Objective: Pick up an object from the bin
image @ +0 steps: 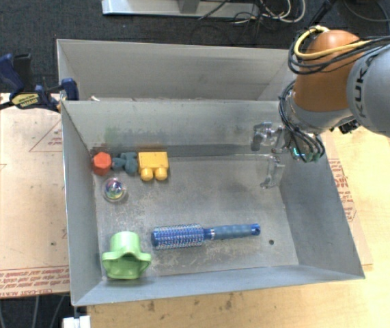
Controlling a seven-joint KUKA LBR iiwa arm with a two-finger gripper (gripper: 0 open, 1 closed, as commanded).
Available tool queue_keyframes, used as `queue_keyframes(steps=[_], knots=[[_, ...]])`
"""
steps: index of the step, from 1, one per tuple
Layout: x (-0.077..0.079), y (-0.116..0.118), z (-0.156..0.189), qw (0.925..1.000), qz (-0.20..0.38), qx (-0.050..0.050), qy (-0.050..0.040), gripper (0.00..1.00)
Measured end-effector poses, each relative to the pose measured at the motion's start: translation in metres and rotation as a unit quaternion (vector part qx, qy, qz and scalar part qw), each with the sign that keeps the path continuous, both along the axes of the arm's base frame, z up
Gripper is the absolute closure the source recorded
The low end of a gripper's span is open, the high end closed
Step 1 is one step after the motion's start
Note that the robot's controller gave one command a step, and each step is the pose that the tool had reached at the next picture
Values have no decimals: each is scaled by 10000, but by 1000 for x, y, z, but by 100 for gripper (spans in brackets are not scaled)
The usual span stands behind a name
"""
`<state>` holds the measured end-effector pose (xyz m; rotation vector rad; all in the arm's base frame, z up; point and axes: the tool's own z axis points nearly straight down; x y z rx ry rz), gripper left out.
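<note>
Green lobed toy [126, 255] front-left | blue hairbrush [203, 235] beside | claw [267, 164] spread, empty, well apart, right

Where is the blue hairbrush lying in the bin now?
In the camera view, the blue hairbrush lies near the bin's lower wall, just right of the green toy.

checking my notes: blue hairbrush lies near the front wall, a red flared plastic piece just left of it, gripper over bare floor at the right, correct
Not quite: the flared plastic piece left of the blue hairbrush is green, not red, as the camera view shows. The rest holds.
</note>
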<state>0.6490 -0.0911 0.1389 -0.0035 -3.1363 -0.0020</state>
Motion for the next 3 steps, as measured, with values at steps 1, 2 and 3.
queue_keyframes(steps=[1,2,3], knots=[[-86,55,-25,9991,433,14,9,0],[-132,86,-70,9885,1511,11,-13,0],[-131,85,-69,9884,1516,2,-31,100]])
